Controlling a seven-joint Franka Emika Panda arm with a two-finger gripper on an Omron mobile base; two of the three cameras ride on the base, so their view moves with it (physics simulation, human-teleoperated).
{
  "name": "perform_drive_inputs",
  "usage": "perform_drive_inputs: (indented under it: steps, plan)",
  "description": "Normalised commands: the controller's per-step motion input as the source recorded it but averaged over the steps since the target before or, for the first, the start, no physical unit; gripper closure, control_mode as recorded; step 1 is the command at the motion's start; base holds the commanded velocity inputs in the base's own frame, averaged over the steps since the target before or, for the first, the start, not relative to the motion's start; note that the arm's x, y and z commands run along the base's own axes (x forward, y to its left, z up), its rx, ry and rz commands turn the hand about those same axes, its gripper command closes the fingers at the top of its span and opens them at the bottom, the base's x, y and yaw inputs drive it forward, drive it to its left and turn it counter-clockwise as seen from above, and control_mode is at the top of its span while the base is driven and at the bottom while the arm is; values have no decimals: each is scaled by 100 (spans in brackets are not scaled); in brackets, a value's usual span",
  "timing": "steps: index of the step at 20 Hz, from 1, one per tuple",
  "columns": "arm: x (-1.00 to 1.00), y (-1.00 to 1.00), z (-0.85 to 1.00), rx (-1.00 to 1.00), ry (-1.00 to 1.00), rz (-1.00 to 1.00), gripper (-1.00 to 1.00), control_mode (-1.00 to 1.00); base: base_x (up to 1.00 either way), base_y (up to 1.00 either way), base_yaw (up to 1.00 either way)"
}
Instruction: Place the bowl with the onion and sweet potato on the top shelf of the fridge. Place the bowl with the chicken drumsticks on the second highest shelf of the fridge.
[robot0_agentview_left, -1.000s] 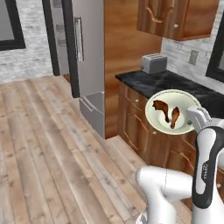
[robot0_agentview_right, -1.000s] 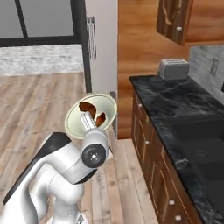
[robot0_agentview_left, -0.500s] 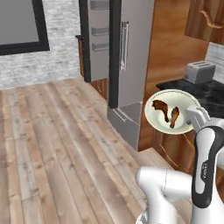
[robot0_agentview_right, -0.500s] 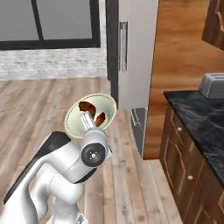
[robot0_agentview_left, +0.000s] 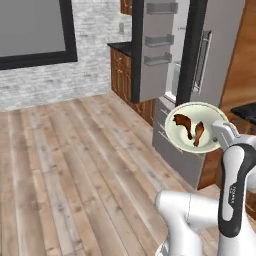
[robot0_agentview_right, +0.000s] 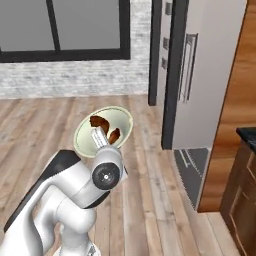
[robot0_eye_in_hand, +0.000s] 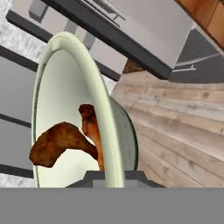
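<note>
The hand (robot0_agentview_left: 222, 131) is closed on the rim of a pale green bowl (robot0_agentview_left: 196, 127), held up in the air before the robot with the two chicken drumsticks (robot0_agentview_left: 190, 129) lying inside it, while beyond it the fridge (robot0_agentview_left: 210, 60) stands with both doors swung open over the wooden floor (robot0_agentview_left: 65, 160).

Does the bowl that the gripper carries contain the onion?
No, the bowl in the gripper holds two reddish-brown chicken drumsticks, and nothing round or tan.

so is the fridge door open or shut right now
Open: the fridge has its left door swung out, grey door bins facing the room.
</note>
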Motion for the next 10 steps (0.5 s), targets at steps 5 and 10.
perform_drive_inputs:
  steps: [5, 10]
  plan:
    - [0, 0, 0, 0, 0, 0, 100, 100, 100, 100, 0]
    - [0, 0, 0, 0, 0, 0, 100, 100, 100, 98, -23]
